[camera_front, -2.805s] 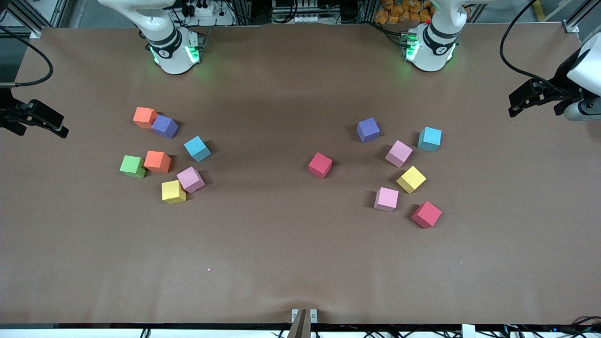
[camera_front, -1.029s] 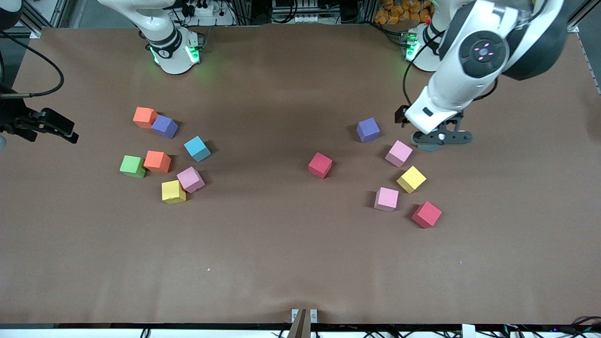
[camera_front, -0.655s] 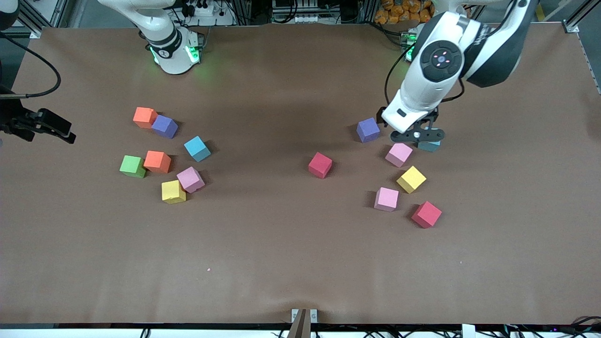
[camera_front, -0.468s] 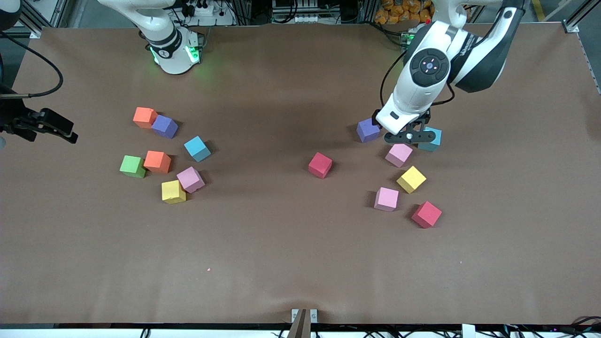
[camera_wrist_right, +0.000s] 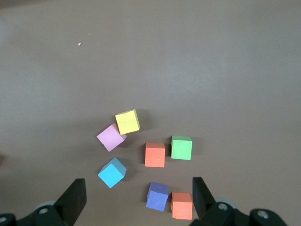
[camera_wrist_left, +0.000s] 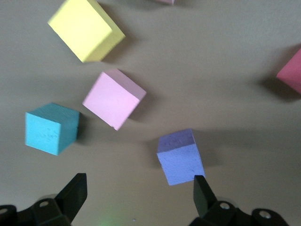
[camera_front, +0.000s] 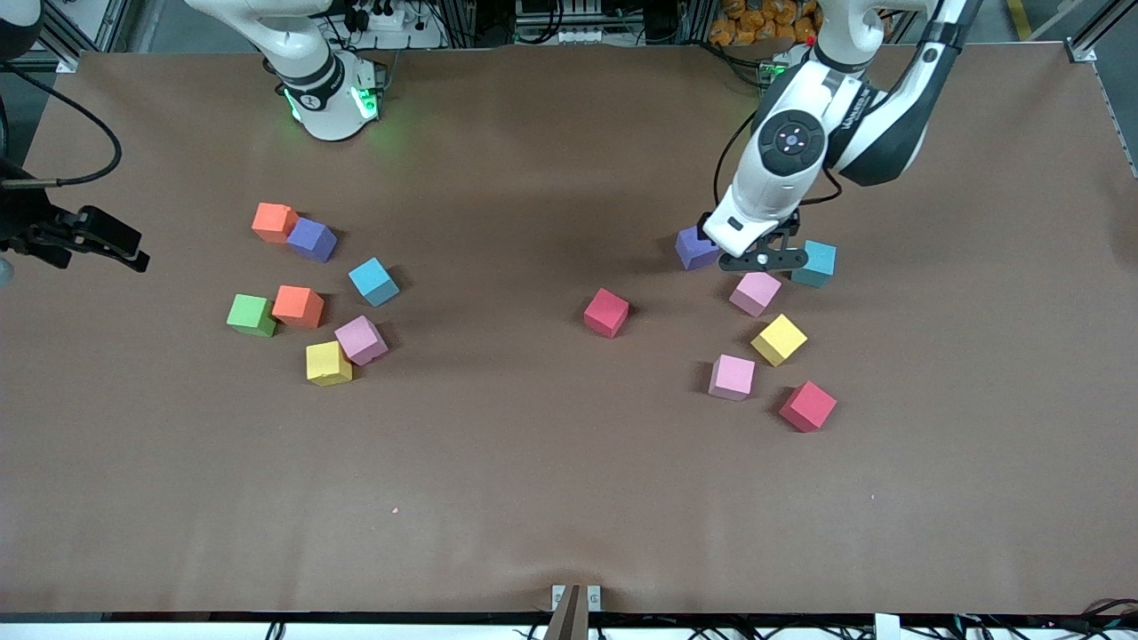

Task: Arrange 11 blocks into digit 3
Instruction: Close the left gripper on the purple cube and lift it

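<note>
Loose blocks lie in two scattered groups; no digit 3 is in view. My left gripper (camera_front: 763, 261) (camera_wrist_left: 138, 194) hangs open and empty well above the table between a purple block (camera_front: 692, 250) (camera_wrist_left: 181, 158) and a light blue block (camera_front: 817, 264) (camera_wrist_left: 51, 128). A pink block (camera_front: 756, 293) (camera_wrist_left: 114, 100) lies just nearer the camera, and the fingers are still well above the purple block. My right gripper (camera_front: 120, 249) (camera_wrist_right: 137, 197) waits open, high over the right arm's end of the table.
Near the left gripper lie a yellow block (camera_front: 779, 339), another pink (camera_front: 732, 377) and two red ones (camera_front: 807, 406) (camera_front: 606, 312). At the right arm's end lie a green cube (camera_front: 251, 315), two orange (camera_front: 298, 306) (camera_front: 273, 222), purple (camera_front: 312, 239), light blue (camera_front: 373, 281), pink (camera_front: 361, 340) and yellow (camera_front: 328, 363).
The left arm has swung in from the left arm's end of the table and come down to well above the purple and light blue blocks. No block has moved. The right gripper has barely shifted.
</note>
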### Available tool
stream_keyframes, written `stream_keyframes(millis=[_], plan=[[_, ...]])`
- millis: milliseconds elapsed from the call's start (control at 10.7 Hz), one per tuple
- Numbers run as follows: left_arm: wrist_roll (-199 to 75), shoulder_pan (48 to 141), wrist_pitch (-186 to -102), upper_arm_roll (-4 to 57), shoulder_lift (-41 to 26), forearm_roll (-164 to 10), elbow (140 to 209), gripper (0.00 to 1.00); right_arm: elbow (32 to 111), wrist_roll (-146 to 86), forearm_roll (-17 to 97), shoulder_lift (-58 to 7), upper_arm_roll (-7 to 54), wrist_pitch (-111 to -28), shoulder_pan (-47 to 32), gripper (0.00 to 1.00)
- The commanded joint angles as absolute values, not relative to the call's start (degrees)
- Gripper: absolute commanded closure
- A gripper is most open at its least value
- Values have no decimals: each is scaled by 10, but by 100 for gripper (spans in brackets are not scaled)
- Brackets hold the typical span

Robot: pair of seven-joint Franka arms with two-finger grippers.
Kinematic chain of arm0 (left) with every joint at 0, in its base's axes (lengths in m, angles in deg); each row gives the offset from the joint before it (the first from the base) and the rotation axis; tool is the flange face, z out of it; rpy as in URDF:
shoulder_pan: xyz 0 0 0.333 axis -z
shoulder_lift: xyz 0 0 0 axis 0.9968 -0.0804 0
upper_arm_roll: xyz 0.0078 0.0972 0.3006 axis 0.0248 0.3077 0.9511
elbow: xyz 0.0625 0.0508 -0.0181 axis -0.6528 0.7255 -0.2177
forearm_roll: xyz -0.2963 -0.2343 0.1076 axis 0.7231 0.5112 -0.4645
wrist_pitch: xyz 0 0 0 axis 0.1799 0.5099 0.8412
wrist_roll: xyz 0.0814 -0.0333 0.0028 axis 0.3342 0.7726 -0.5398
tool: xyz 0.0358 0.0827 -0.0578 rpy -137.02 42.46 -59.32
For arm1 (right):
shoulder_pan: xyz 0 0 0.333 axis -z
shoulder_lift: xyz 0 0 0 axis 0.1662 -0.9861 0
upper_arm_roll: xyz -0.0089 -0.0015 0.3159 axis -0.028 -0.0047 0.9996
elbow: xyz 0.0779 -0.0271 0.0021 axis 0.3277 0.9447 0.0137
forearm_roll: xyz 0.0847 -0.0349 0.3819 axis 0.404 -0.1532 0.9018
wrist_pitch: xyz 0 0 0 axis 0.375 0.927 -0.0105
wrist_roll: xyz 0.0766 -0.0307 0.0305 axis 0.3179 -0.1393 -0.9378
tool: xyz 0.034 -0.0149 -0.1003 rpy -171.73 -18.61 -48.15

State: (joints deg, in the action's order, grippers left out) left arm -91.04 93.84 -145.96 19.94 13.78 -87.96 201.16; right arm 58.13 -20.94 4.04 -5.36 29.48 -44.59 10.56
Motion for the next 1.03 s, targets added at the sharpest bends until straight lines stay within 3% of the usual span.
stream_keyframes(millis=[0, 374, 935], plan=[[-942, 956, -1487, 201, 115, -877, 2023, 0, 574, -206, 44, -64, 297, -438, 107, 0], [-986, 957, -1580, 200, 92, -877, 2076, 0, 574, -205, 44, -79, 298, -438, 95, 0], [-1041, 971, -1626, 200, 40, -876, 2077, 0, 570, -206, 22, -70, 294, -436, 99, 0]])
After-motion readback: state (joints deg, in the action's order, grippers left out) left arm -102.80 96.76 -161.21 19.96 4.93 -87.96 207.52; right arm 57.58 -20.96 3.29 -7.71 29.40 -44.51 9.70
